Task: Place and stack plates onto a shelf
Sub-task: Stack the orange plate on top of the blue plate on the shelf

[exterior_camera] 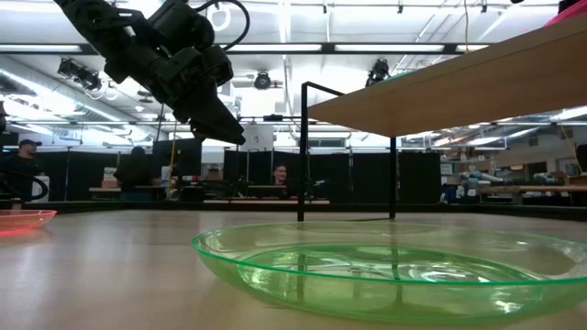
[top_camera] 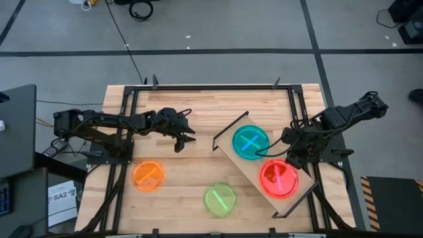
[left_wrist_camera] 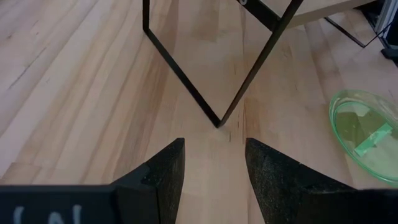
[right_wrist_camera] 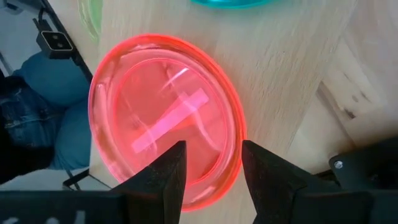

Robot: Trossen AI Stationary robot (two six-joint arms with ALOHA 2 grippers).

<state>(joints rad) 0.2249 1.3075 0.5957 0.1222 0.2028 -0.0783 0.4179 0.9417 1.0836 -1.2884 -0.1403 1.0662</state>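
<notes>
The pink plate (right_wrist_camera: pixel 165 121) is seen on the shelf (top_camera: pixel 248 168) just beneath the right tool (right_wrist_camera: pixel 211 171) – released, fingers parted – while the left tool (top_camera: pixel 185 140), likewise released, is held above the worktop (top_camera: pixel 185 106).

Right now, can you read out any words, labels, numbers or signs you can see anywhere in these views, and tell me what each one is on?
"SA2": on a white label stuck to the equipment left of the wooden slatted table, high view.
Pale marks on the left gripper's dark body at the edge of the left wrist view: cut off, unreadable.
Nothing readable on the plates or shelf.
</notes>
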